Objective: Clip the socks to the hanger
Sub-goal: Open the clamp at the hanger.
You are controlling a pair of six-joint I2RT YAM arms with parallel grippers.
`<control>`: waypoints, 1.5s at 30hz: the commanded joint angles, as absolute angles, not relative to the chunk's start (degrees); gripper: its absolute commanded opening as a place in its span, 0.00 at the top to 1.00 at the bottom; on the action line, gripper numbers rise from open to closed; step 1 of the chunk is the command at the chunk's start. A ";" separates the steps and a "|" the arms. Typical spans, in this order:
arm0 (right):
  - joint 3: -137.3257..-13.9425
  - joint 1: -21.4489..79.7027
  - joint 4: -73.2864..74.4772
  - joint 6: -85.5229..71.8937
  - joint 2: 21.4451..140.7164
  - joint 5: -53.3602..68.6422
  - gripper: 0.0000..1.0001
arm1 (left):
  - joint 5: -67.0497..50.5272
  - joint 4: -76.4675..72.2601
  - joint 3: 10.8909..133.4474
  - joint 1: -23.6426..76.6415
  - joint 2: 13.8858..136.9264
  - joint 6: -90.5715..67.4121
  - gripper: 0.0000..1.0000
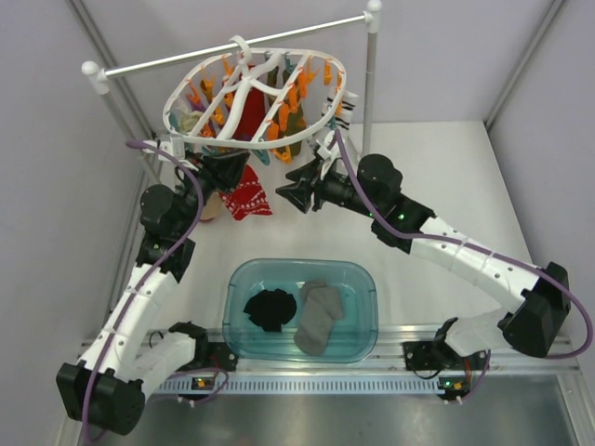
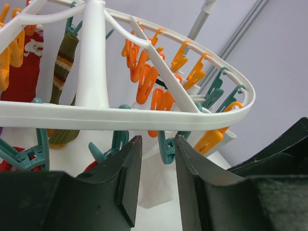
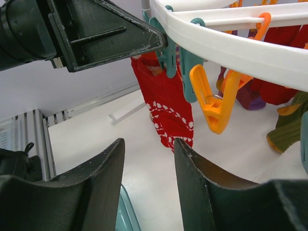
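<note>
The white oval hanger (image 1: 256, 88) hangs from a rail at the back, with orange and teal clips under its rim. A bunched black sock (image 1: 271, 308) lies in the teal basin; I cannot tell if it is one sock or two. My left gripper (image 1: 221, 172) is raised under the hanger's near-left rim (image 2: 96, 118), open and empty (image 2: 156, 144), with a teal clip (image 2: 167, 147) just beyond its fingertips. My right gripper (image 1: 290, 195) is open and empty (image 3: 149, 144) below the rim (image 3: 231, 48), facing the left gripper (image 3: 96, 33).
A teal basin (image 1: 297, 263) sits at the near middle and also holds a grey sock (image 1: 319, 316). A red patterned sock (image 3: 168, 110) and other coloured socks hang from the hanger. The thin white rail (image 1: 232, 46) and its post (image 1: 370, 74) stand behind.
</note>
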State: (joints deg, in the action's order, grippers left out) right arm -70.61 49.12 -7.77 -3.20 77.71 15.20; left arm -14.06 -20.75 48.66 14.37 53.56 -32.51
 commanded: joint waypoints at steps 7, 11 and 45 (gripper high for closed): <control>-71.81 50.45 -13.18 -3.96 78.22 12.66 0.55 | -15.82 -20.83 49.75 14.85 50.89 -32.34 0.62; -71.28 50.45 -15.29 -4.04 78.75 11.52 0.57 | -15.91 -21.01 49.22 14.85 51.07 -33.57 0.63; -73.92 50.62 -19.16 -3.60 83.85 9.49 0.59 | -12.56 -30.49 48.25 16.61 57.39 -35.42 0.66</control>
State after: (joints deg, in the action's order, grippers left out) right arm -70.67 49.41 -15.07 -4.05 83.05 10.17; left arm -12.34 -24.47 47.29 16.23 56.60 -34.20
